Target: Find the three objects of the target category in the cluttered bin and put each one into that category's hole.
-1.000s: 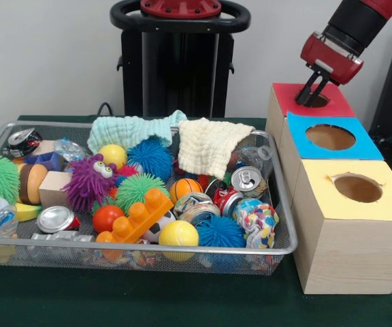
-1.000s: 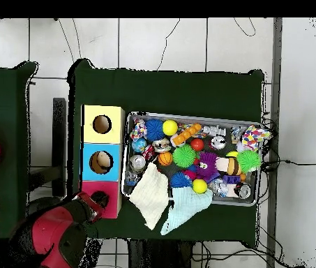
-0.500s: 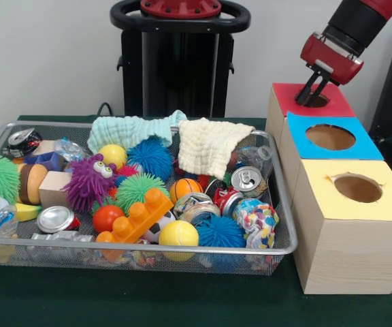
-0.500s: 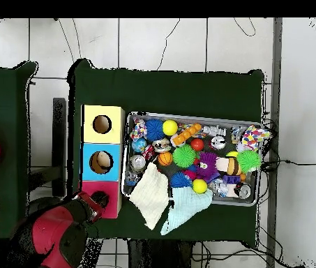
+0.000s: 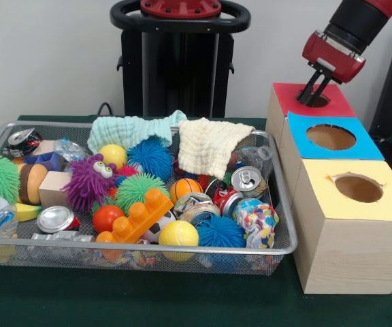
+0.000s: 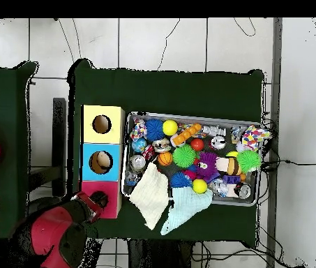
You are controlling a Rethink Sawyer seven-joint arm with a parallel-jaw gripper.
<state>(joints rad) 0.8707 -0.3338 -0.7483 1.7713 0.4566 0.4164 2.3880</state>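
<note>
I see the tool (image 5: 311, 96) at the red box's hole (image 5: 316, 101), fingers spread and empty; the bin (image 5: 283, 225) sits beside the boxes.

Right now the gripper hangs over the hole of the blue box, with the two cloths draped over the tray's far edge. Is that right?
Not quite. The gripper hangs over the hole of the red box, not the blue box; the front view shows it. The two cloths do drape over the tray's far edge.

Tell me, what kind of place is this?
Probably a robot lab: a gripper poised at the red box, a mesh bin of mixed toys and cans, cables across the tiled floor.
</note>
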